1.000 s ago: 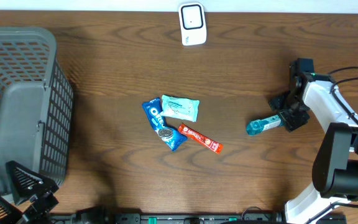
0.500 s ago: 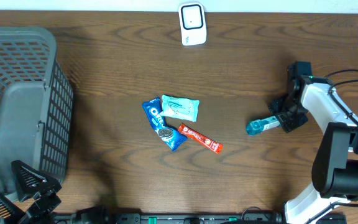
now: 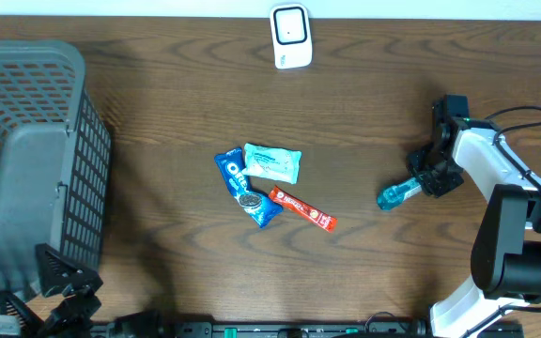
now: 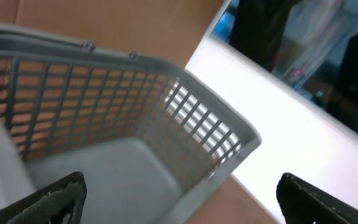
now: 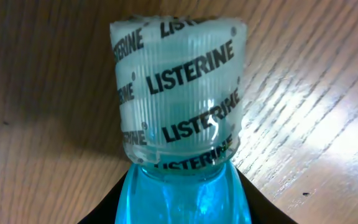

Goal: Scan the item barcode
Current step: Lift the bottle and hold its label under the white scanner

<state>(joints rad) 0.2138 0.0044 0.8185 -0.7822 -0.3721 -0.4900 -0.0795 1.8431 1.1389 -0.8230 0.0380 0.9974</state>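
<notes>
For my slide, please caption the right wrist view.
Close view of a blue Listerine bottle, cap sealed, against the wooden table.

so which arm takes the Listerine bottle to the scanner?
Right. The right gripper clasps the Listerine bottle on both sides. The left gripper hangs open beside the basket, across the table from it.

We are seeing a brown table [image 3: 158, 141] holding a grey basket [image 3: 87, 169], a white scanner [image 3: 291, 36] and three snack packs [image 3: 272, 162].
</notes>
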